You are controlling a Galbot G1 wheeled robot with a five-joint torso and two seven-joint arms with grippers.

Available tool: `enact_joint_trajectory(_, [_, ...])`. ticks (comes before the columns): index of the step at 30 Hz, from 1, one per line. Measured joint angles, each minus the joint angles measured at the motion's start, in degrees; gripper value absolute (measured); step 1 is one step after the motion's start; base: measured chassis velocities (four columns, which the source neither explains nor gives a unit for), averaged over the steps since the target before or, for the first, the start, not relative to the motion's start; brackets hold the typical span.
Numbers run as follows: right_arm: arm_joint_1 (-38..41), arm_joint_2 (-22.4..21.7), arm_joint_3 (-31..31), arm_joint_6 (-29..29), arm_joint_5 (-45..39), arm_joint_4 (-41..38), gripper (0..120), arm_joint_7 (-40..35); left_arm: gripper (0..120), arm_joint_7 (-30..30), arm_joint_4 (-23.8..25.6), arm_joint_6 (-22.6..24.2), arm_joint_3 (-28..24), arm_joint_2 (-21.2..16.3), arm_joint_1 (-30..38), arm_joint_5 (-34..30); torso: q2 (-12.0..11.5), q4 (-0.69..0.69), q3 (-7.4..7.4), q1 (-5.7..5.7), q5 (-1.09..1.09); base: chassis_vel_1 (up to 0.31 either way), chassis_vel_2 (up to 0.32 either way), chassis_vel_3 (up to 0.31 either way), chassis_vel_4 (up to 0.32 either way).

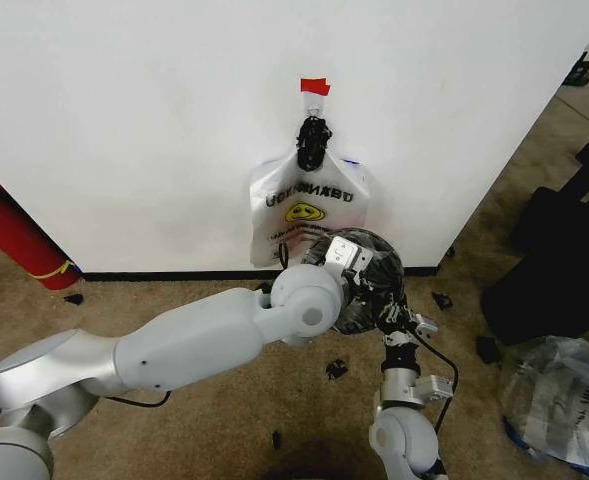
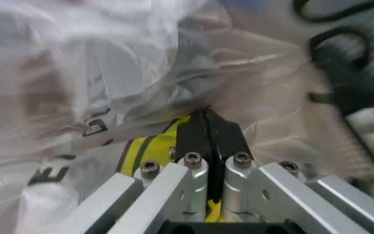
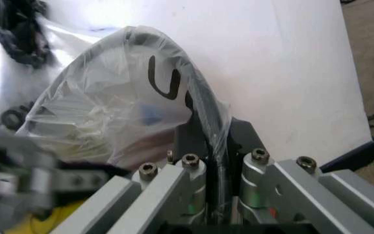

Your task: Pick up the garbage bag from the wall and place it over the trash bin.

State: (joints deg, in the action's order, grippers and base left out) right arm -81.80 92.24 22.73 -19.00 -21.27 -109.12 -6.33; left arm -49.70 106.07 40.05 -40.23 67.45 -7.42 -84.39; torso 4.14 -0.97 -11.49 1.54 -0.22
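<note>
Both jaws clench the thin translucent white plastic garbage bag (image 1: pixel 309 205): left gripper (image 2: pixel 208 127) pinching film, right gripper (image 3: pixel 210 146) clamping film over the small round dark bin's rim (image 3: pixel 203 105); seating likely remains.

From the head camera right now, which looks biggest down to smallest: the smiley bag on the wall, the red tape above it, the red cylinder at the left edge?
1. The garbage bag, clearly largest.
2. The red cylinder; it is cut off by the picture's edge, so its full size is unsure.
3. The red tape, smallest.
</note>
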Motion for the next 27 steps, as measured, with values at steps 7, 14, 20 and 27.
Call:
enact_joint_trajectory(7, [-1.6,0.0,0.3,-0.2,-0.1,-2.2,1,0.8,0,0.2,-4.9,0.0,-1.5,1.3,0.1,2.3,0.0,-0.02,0.0,0.0,0.0,0.0,0.0,0.0,0.0])
enact_joint_trajectory(14, [-2.2,-0.1,0.3,-0.4,-0.2,-2.6,1,1.2,0,0.6,-8.8,0.0,-2.1,2.9,-0.3,4.2,0.0,-0.02,0.0,0.0,0.0,0.0,0.0,0.0,0.0])
enact_joint_trajectory(20, [-2.7,-0.1,0.1,-0.5,-0.1,-3.2,1,1.7,0,0.8,-12.2,0.0,-2.9,4.6,-0.3,4.9,0.0,-0.02,0.0,0.0,0.0,0.0,0.0,0.0,0.0])
enact_joint_trajectory(27, [-3.5,-0.1,0.2,-0.6,-0.9,-3.8,1,2.2,0,1.9,-17.0,0.0,-4.1,7.0,0.7,5.9,0.0,-0.02,0.0,0.0,0.0,0.0,0.0,0.0,0.0])
